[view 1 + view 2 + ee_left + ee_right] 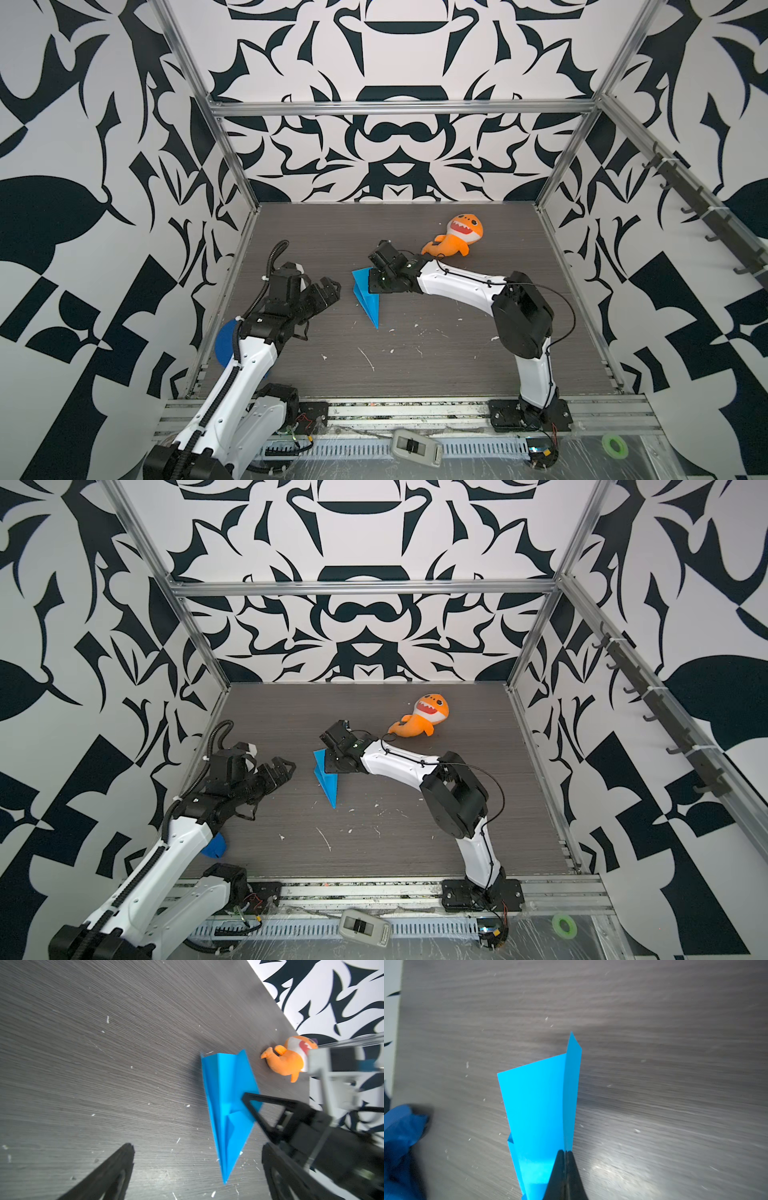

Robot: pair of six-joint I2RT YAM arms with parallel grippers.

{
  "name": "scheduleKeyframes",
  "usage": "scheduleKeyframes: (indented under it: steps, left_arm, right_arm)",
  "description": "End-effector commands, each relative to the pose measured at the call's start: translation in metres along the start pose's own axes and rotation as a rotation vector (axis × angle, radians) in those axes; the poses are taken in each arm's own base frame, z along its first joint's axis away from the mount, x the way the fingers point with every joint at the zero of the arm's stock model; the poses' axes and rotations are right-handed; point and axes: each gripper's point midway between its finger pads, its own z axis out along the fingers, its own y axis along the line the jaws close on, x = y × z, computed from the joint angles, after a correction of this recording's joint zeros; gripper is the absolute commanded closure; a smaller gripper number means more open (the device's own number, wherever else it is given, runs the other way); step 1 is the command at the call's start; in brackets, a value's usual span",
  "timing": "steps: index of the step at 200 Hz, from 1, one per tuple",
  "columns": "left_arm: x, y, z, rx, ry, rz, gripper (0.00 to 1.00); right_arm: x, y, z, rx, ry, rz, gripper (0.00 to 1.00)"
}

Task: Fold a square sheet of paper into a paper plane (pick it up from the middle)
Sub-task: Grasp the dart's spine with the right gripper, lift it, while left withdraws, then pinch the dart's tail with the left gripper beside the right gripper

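**Right fingers clamp the plane, left fingers stand wide**

The plane is near the middle of the table, a narrow bright blue dart. Its nose points toward the front edge and its notched tail toward the back wall. The right fingers are pressed together on its centre fold, with one wing spreading flat to the side and a thinner flap standing up beside them. Seen from the left wrist, those fingers grip about halfway along the plane, on the side toward the shark. A shadow lies under the tail end. I cannot tell whether the nose touches the table.

The left fingers are spread wide and hold nothing. They sit just left of the plane, pointing at it without touching it. In the left wrist view the two dark fingers frame the plane's nose.

The orange shark lies behind the right arm near the back wall, apart from the plane. A darker blue, crumpled, cloth-like thing lies at the table's left edge, partly under the left arm. White flecks are scattered over the table.
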Motion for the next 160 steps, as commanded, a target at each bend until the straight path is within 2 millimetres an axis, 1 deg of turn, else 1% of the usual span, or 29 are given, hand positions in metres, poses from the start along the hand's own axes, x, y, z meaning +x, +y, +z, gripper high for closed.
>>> scheduleKeyframes:
  steps: [1, 22, 38, 52, 83, 108, 131, 133, 136, 160]
  left_arm:
    - [0.010, -0.007, 0.000, 0.057, 0.046, -0.053, 0.00]
    - [0.014, -0.016, 0.005, 0.122, 0.075, -0.086, 0.00]
    - [0.016, -0.022, 0.010, 0.160, 0.096, -0.097, 0.03]
    - [0.017, -0.026, 0.015, 0.183, 0.118, -0.108, 0.05]
    - [0.022, -0.035, 0.025, 0.212, 0.162, -0.136, 0.12]
    - [0.028, -0.044, 0.032, 0.211, 0.174, -0.125, 0.14]
    - [0.039, -0.057, 0.038, 0.196, 0.188, -0.083, 0.14]
    - [0.039, -0.058, 0.038, 0.193, 0.188, -0.083, 0.17]
    - [0.041, -0.059, 0.039, 0.189, 0.191, -0.078, 0.19]
    - [0.052, -0.066, 0.051, 0.153, 0.208, -0.062, 0.21]
  right_arm:
    - [-0.011, 0.025, -0.008, -0.210, -0.027, -0.008, 1.00]
    - [-0.004, 0.011, 0.000, -0.262, -0.020, 0.026, 1.00]
    - [0.000, 0.000, 0.004, -0.280, -0.012, 0.050, 1.00]
    - [0.003, -0.008, 0.006, -0.289, -0.006, 0.063, 1.00]
    - [0.004, -0.022, 0.002, -0.295, -0.011, 0.085, 1.00]
    - [0.002, -0.026, -0.002, -0.306, -0.015, 0.088, 1.00]
    - [0.004, -0.023, -0.004, -0.327, -0.008, 0.078, 1.00]
    - [0.004, -0.023, -0.005, -0.327, -0.006, 0.077, 1.00]
    - [0.004, -0.022, -0.005, -0.329, -0.006, 0.076, 0.99]
    - [0.007, -0.025, -0.005, -0.321, 0.003, 0.071, 0.98]
